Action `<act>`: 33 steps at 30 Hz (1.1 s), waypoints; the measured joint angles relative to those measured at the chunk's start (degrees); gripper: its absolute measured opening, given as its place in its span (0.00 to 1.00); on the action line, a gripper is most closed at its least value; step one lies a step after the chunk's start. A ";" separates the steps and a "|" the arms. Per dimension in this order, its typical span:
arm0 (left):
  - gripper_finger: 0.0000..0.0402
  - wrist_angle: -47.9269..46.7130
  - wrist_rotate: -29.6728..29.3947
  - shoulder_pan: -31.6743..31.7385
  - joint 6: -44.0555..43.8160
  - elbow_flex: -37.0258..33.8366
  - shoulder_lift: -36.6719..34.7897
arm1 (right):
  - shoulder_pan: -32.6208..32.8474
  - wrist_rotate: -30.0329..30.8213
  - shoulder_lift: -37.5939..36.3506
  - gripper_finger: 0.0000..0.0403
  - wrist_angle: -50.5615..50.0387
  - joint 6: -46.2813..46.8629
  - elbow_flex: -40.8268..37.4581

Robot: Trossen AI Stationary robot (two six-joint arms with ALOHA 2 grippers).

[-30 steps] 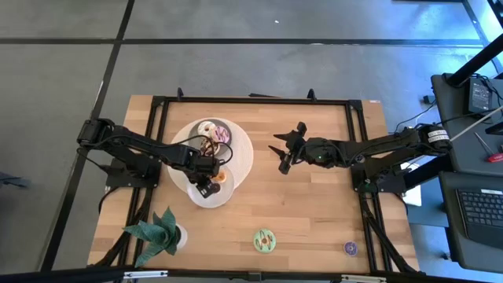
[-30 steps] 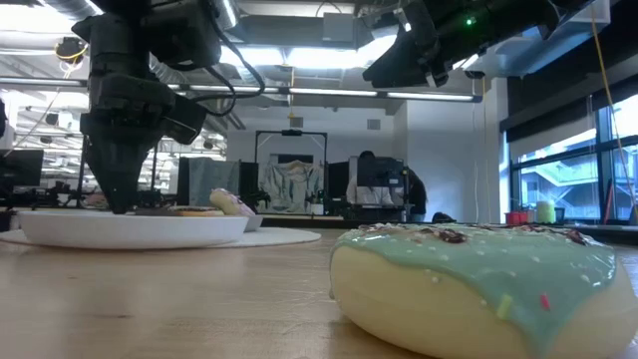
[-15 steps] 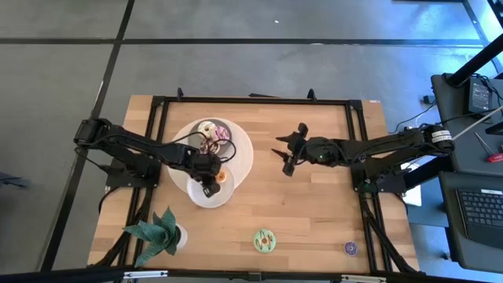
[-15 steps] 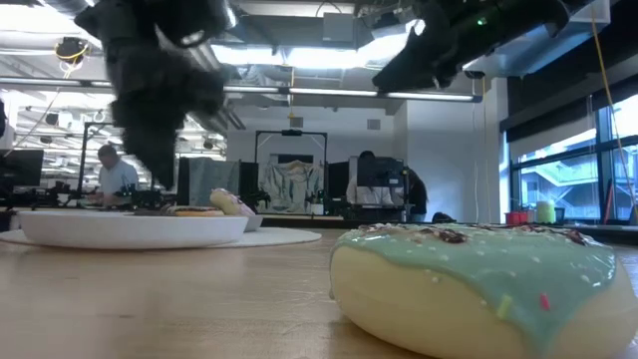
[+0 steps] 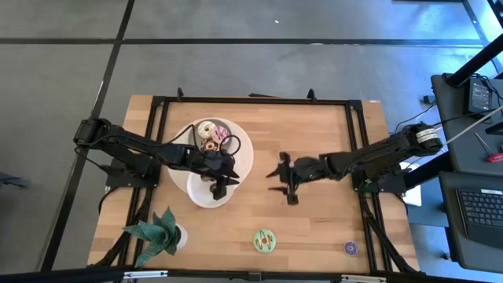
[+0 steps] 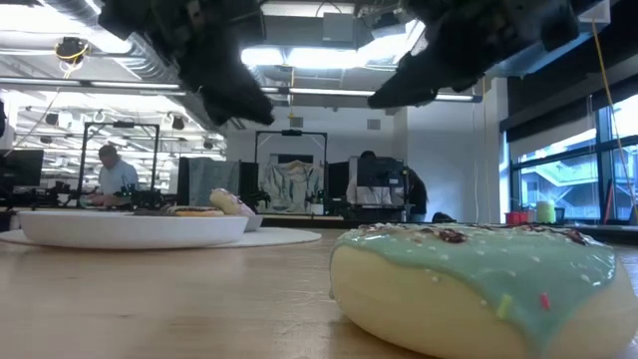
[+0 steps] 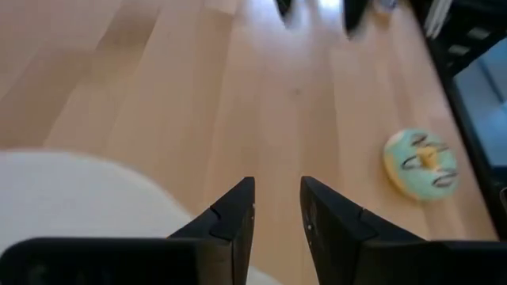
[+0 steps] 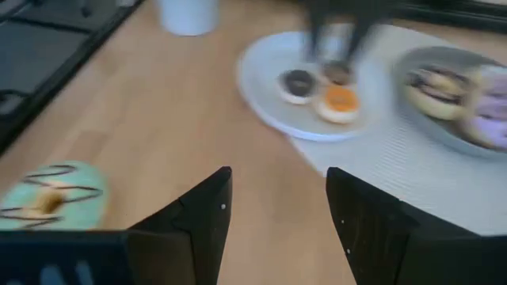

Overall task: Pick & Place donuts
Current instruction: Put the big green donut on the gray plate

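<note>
A mint-iced donut [image 5: 264,240] lies flat on the table near its near edge; it fills the low view [image 6: 478,289] and shows in both wrist views [image 7: 421,162] [image 8: 51,198]. A small purple donut [image 5: 350,248] lies by the near right corner. An orange donut [image 8: 341,99] and a chocolate one [image 8: 299,81] rest on the small white plate [image 5: 206,195]. More donuts sit on the grey plate [image 5: 244,153]. My left gripper [image 5: 224,179] hovers over the small plate's right rim, slightly open and holding nothing [image 7: 277,214]. My right gripper [image 5: 284,179] hangs half open above bare table [image 8: 277,206].
A green toy plant in a white pot [image 5: 161,233] stands at the near left corner. A pale mat [image 8: 396,158] lies under the plates. Bare wood stretches between the plates and the mint donut. A person [image 6: 118,178] shows in the room behind.
My left gripper has risen off the small plate and drifted right, tilting toward the table's middle. My right gripper has travelled from the table's middle toward the near edge and slightly left, closer to the mint donut. The donuts have stayed put.
</note>
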 joint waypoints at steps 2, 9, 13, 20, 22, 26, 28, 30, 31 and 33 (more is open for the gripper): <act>0.24 1.56 0.38 -0.24 0.20 -0.01 -0.03 | 2.48 0.08 2.05 0.51 -0.77 0.29 2.18; 0.25 0.69 0.49 -1.78 0.26 -0.02 -0.07 | 10.14 1.92 11.38 0.51 -12.12 5.52 12.31; 0.25 0.73 -0.12 -2.75 0.26 -0.02 -0.07 | 12.42 -1.77 18.40 0.51 -16.79 9.32 16.89; 0.25 1.21 -0.19 -4.20 0.26 -0.02 -0.09 | 13.36 -9.67 27.55 0.51 -19.45 14.00 25.04; 0.25 1.18 -0.18 -4.52 0.26 -0.02 -0.09 | 13.33 -10.34 29.25 0.51 -20.46 14.12 26.41; 0.25 1.18 -0.17 -4.57 0.26 -0.02 -0.09 | 13.29 -11.62 31.74 0.51 -20.84 15.60 27.36; 0.24 1.18 -0.17 -4.55 0.25 -0.02 -0.09 | 13.31 -11.62 32.64 0.51 -21.04 17.19 27.30; 0.24 1.18 -0.15 -4.55 0.24 -0.02 -0.09 | 13.34 -11.71 33.15 0.50 -21.49 18.70 27.31; 0.24 1.18 -0.15 -4.55 0.24 -0.02 -0.09 | 13.38 -11.74 33.50 0.49 -21.49 19.06 27.34; 0.25 1.18 -0.15 -4.55 0.24 -0.02 -0.09 | 13.44 -11.65 33.93 0.46 -21.44 19.61 27.40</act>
